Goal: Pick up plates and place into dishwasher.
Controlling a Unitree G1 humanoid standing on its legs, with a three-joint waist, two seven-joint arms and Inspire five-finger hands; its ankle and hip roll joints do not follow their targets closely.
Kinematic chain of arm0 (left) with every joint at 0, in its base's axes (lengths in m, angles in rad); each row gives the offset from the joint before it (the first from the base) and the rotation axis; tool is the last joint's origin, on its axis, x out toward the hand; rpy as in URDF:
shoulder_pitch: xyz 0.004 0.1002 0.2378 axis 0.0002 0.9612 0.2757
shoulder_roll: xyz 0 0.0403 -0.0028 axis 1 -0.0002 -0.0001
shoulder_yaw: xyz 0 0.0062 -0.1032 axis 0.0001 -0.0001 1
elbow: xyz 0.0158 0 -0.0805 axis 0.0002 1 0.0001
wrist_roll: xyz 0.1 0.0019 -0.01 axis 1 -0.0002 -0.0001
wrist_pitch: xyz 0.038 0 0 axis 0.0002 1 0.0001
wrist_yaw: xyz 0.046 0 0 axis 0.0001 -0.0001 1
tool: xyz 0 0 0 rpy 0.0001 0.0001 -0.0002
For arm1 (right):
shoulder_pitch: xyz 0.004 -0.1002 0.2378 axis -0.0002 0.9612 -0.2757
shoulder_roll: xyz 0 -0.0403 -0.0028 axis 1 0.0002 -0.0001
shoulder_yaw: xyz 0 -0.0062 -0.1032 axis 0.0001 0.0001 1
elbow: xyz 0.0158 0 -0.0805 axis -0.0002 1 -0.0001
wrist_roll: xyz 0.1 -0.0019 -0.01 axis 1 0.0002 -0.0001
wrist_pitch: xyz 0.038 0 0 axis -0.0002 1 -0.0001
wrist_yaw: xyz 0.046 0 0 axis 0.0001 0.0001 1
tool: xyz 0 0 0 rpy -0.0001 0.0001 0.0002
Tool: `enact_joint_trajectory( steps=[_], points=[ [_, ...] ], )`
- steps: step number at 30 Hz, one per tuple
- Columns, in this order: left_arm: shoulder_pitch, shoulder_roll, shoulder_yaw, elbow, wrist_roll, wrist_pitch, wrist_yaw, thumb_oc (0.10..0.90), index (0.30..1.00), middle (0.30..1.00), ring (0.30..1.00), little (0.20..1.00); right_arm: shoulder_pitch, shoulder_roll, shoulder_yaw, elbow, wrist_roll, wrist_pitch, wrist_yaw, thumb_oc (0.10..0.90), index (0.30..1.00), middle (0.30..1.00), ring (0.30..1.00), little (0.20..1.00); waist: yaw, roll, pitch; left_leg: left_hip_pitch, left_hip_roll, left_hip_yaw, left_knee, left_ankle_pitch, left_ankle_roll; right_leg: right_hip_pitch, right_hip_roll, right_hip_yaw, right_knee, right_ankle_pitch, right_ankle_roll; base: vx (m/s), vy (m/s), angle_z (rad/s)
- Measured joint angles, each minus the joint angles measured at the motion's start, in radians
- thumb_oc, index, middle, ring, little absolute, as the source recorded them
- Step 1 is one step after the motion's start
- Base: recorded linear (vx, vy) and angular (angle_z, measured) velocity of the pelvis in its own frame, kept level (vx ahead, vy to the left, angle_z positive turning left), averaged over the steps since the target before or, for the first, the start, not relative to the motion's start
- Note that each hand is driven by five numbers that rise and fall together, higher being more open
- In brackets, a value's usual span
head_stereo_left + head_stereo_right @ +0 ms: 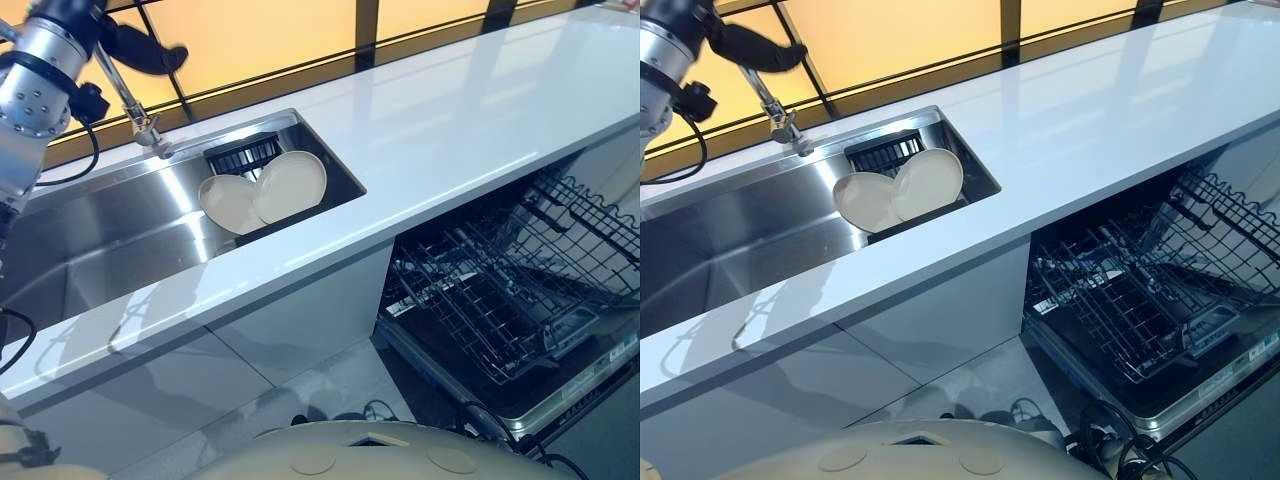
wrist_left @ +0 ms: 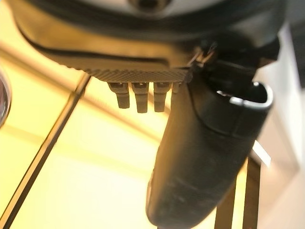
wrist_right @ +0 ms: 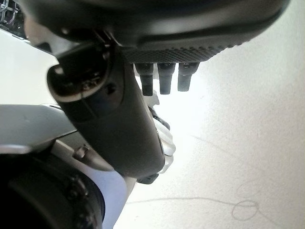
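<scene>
Plates, two of them and both cream-white, stand on edge at the right end of the stainless-steel sink (image 1: pixel 110 235). The left plate (image 1: pixel 228 203) and the right plate (image 1: pixel 293 183) overlap and lean back together against a black slotted drain basket (image 1: pixel 243 153) in the sink's far right corner. Neither hand touches them. The left hand (image 1: pixel 145 50) hangs raised at the far left, above the sink's back edge and beside the chrome faucet (image 1: pixel 135 105); its fingers (image 2: pixel 138 98) are relaxed and straight with the thumb (image 2: pixel 209 157) standing apart, and it grasps nothing. The right hand (image 3: pixel 190 28) is likewise released, its fingers (image 3: pixel 167 78) loose and empty over pale floor. A glossy white countertop (image 1: pixel 470 110) runs from the sink toward the right. Below its right part the dishwasher (image 1: pixel 560 390) stands open, with its dark wire rack (image 1: pixel 500 290) pulled out and holding no plates.
</scene>
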Motion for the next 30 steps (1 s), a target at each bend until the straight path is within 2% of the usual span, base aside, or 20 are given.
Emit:
enact_joint_trajectory(
  steps=[4,7,14,20,25,30],
  points=[
    [-0.014,-0.017,-0.065,0.078,-0.004,0.038,-0.112,0.8,0.9,0.9,0.9,0.9,0.0,0.004,-0.001,-0.003,0.0,-0.004,0.004,0.8,0.9,0.9,0.9,0.9,-0.027,-0.002,0.006,-0.001,-0.002,0.008,0.0,-0.003,0.004,-0.005,-0.003,0.014,0.006,0.002,0.003,0.02,0.07,-0.09],
    [-0.018,-0.042,-0.069,0.128,-0.008,0.08,-0.182,0.8,0.9,0.9,0.9,0.9,-0.005,0.005,-0.005,-0.007,0.0,-0.007,0.004,0.8,0.9,0.9,0.9,0.9,-0.036,-0.006,0.031,-0.001,-0.002,0.026,0.0,-0.005,0.008,-0.018,-0.007,0.025,0.021,0.002,0.006,0.01,0.068,-0.15],
    [-0.02,-0.069,-0.069,0.217,-0.015,0.115,-0.235,0.8,0.9,0.9,0.9,0.9,-0.012,0.01,-0.008,-0.019,0.0,-0.01,0.0,0.8,0.9,0.9,0.9,0.9,-0.053,-0.032,0.078,-0.001,-0.006,0.053,0.001,-0.008,0.018,-0.04,-0.016,0.047,0.047,-0.001,0.015,0.0,0.055,-0.11],
    [-0.02,-0.079,-0.067,0.237,-0.054,0.148,-0.27,0.8,0.9,0.9,0.9,0.9,-0.027,0.01,-0.01,-0.019,0.0,-0.019,-0.006,0.8,0.9,0.9,0.9,0.9,-0.054,-0.044,0.107,0.0,-0.01,0.066,0.001,-0.009,0.025,-0.057,-0.021,0.063,0.072,-0.006,0.022,0.0,0.03,-0.06],
    [-0.02,-0.14,-0.064,0.237,-0.09,0.175,-0.303,0.8,0.9,0.9,0.9,0.9,-0.036,0.011,-0.03,-0.019,0.0,-0.023,-0.014,0.8,0.9,0.9,0.9,0.9,-0.053,-0.045,0.117,-0.001,-0.02,0.068,0.001,-0.012,0.032,-0.067,-0.03,0.07,0.089,-0.012,0.032,0.0,0.006,-0.01],
    [-0.019,-0.205,-0.055,0.238,-0.215,0.228,-0.36,0.8,0.9,0.9,0.9,0.9,-0.052,0.012,-0.031,-0.019,0.001,-0.026,-0.02,0.8,0.9,0.9,0.9,0.9,-0.059,-0.052,0.122,-0.005,-0.028,0.077,0.001,-0.012,0.042,-0.082,-0.04,0.074,0.108,-0.016,0.039,0.0,0.012,-0.04]
  ],
)
